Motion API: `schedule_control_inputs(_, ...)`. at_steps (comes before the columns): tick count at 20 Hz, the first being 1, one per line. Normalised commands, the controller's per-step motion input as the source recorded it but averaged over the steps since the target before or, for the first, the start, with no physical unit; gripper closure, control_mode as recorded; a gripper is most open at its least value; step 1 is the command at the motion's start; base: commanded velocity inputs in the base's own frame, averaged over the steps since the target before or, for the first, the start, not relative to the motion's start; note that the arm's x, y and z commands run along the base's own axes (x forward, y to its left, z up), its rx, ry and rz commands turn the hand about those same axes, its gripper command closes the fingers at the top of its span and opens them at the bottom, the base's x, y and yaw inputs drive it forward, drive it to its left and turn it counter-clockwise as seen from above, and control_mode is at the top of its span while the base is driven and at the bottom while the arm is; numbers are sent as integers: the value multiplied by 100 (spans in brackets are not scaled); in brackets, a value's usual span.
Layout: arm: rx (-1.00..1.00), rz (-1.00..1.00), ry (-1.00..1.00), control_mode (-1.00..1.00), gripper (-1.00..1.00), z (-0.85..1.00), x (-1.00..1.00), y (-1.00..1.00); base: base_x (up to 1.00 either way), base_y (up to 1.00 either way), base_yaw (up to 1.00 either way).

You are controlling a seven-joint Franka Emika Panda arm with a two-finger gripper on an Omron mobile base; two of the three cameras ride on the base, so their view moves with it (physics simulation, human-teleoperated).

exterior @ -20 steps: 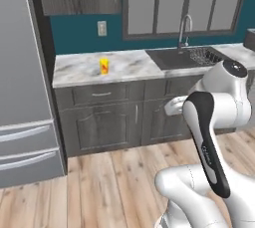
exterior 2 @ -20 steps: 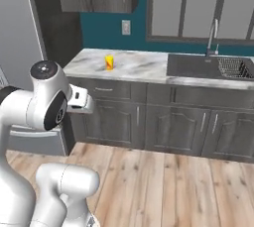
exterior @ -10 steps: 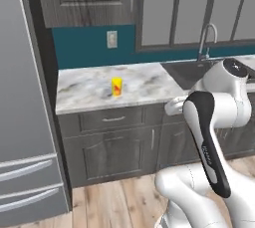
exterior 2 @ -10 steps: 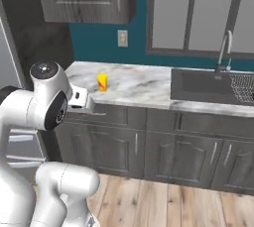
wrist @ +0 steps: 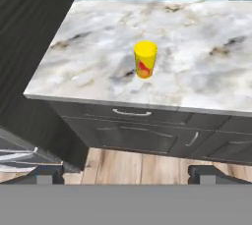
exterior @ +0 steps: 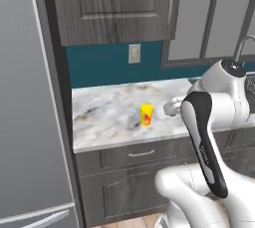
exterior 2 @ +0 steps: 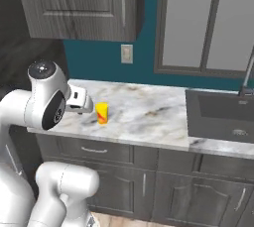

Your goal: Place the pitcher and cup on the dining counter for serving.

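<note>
1. A tall grey refrigerator (exterior: 30,102) stands at the far left, a dark panel between it and the left end of the marble desk (exterior: 109,115) that carries the cup.
2. Dark wood-grain wall cabinets (exterior: 114,5) hang above the desk, and a pale wall outlet (exterior: 134,53) sits on the teal wall (exterior: 99,67) behind the cup and slightly to its right.
3. The cup (exterior: 146,115), small and bright yellow with a red mark on its side, stands upright on the desk near the front edge, apart from everything else on the marble.
4. In the hand view the cup (wrist: 145,60) sits near the middle of the desk, above a dark drawer with a thin metal handle (wrist: 132,113).
5. Seen from the right base view, the cup (exterior 2: 101,113) stands just beside the white arm's wrist, which hangs over the desk's left part without touching it.
6. The fingers (wrist: 49,175) show as two dark tips wide apart at the bottom of the hand view, released and grasping nothing, well short of the cup.
7. To the right of the cup, the same marble runs on to a dark sink (exterior 2: 221,114) with a curved faucet (exterior 2: 246,80) at the far right.
</note>
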Motion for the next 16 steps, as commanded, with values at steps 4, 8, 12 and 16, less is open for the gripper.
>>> schedule_control_inputs(4,0,0,0,100,-100,0,0,0,75,0,0)
schedule_control_inputs(8,0,-1,4,-100,-100,-7,12,-1,40,0,-1)
schedule_control_inputs(12,4,-6,21,-100,-100,-40,61,-1,0,0,0)
schedule_control_inputs(16,5,-4,25,-100,-100,-61,77,-3,0,0,0)
